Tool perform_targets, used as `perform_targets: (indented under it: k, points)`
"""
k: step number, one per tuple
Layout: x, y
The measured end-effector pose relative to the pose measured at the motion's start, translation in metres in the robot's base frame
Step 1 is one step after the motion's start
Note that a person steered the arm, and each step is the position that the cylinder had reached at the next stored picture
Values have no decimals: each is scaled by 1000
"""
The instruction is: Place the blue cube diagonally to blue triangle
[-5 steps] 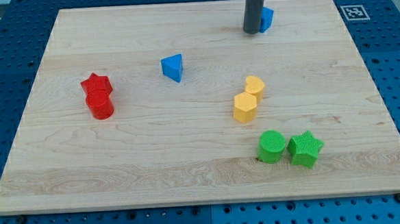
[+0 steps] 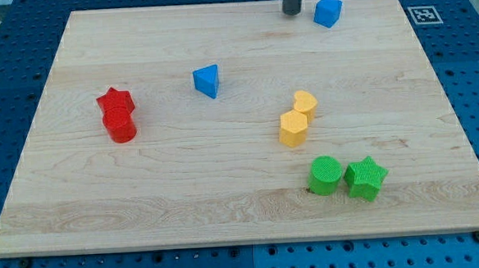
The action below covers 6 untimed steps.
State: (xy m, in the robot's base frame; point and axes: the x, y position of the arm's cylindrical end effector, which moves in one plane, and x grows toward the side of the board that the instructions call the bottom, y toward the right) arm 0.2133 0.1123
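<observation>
Green cylinder (image 2: 325,175) and green star (image 2: 366,178) sit nearest; blue triangle (image 2: 207,81) mid-board. Blue cube (image 2: 327,11) lies up-right of the triangle, now uncovered. My tip (image 2: 291,12) has moved left of the cube, seemingly just apart; no fingers, just a rod

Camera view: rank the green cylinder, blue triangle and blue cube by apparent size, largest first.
1. green cylinder, though it sits nearest the view's bottom, which may enlarge it.
2. blue triangle and blue cube: too alike to rank.
</observation>
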Motion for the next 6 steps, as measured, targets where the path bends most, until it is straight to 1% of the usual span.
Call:
perform_targets:
  k: [1, 2, 3, 4, 5, 6]
  points:
    - [-2, 31]
    - [-2, 50]
    - [-2, 47]
    - [-2, 14]
    - [1, 7]
    - [12, 7]
